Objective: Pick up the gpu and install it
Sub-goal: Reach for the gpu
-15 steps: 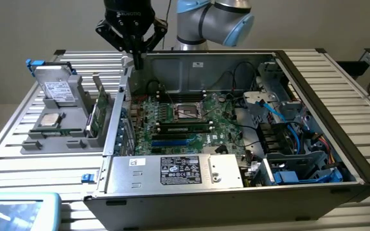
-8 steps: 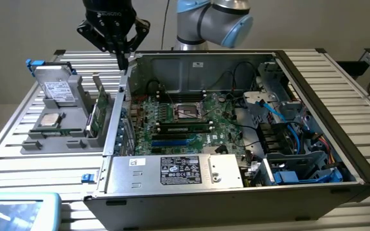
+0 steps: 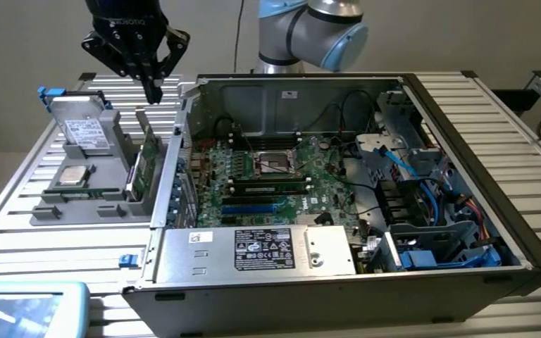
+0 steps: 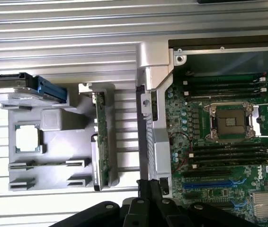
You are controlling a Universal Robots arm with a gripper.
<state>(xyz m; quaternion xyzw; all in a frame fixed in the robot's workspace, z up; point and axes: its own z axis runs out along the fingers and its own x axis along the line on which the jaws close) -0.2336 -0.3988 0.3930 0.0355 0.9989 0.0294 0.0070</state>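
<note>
The gpu (image 3: 146,165) is a green card standing on its edge in a slot of the grey holder (image 3: 82,208), just outside the computer case's wall on the exterior view's left. In the wrist view the gpu (image 4: 101,142) appears edge-on, a thin green strip with a silver bracket end. My gripper (image 3: 154,93) hangs above the gpu's far end and clear of it, its black fingers shut together with nothing between them. Its fingertips (image 4: 154,189) show over the case wall, beside the gpu.
The open computer case (image 3: 458,183) holds the motherboard (image 3: 270,176) with a blue expansion slot (image 3: 251,208) and a power supply (image 3: 256,250). The holder also carries a silver hard drive (image 3: 84,130) and a processor chip (image 3: 71,176). A light-blue device (image 3: 26,306) lies at the front corner.
</note>
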